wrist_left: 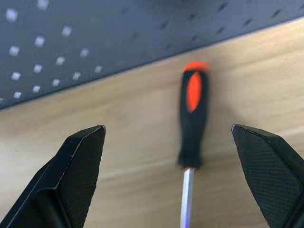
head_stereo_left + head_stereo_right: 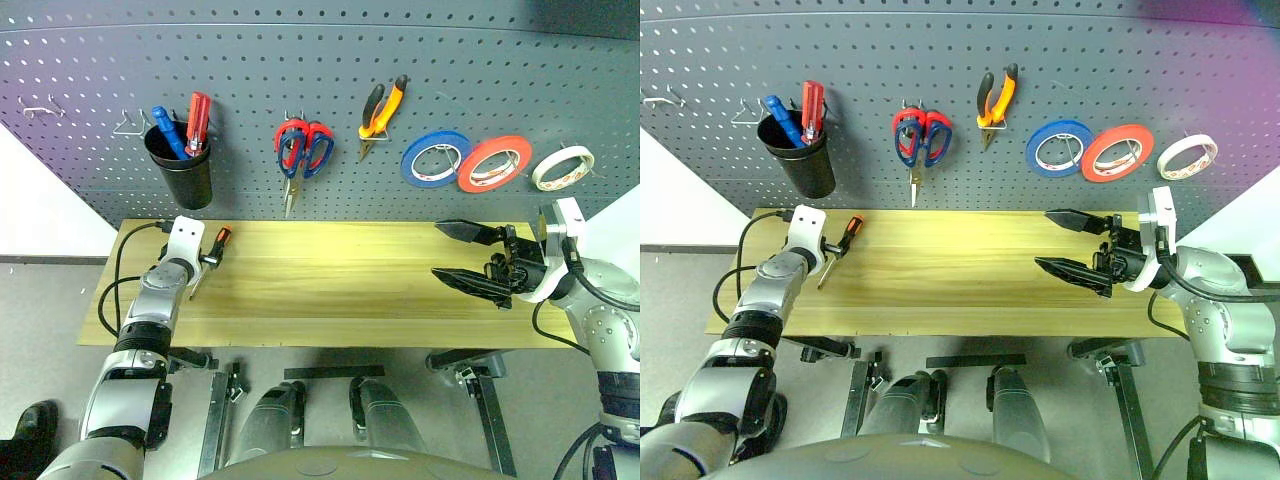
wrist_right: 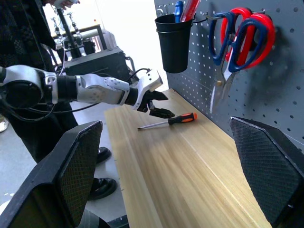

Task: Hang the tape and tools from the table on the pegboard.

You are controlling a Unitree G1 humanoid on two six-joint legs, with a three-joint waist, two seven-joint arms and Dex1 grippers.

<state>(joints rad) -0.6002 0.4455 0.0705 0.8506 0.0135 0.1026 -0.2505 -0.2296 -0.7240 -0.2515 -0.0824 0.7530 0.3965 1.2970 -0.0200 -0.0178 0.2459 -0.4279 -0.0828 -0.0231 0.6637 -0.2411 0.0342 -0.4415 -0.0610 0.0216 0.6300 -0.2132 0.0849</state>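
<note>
The pegboard [image 2: 330, 90] already carries the pliers [image 2: 383, 112] and cream tape [image 2: 562, 167]. On the table [image 2: 330, 290] below it lies the screwdriver [image 1: 192, 118]. The left gripper [image 1: 175, 175] brackets its handle, fingers spread; the right gripper [image 2: 470, 258] waits, spread, empty. Next I'd expect closing on the handle.

Matt wood-grain table [image 2: 330, 290], dull perforated pegboard [image 2: 300, 90], screwdriver [image 1: 192, 118] with glossy plastic handle, bright steel shaft.

Orange-and-black screwdriver [image 1: 192, 118], yellowish wood-grain table [image 2: 340, 290]
</note>
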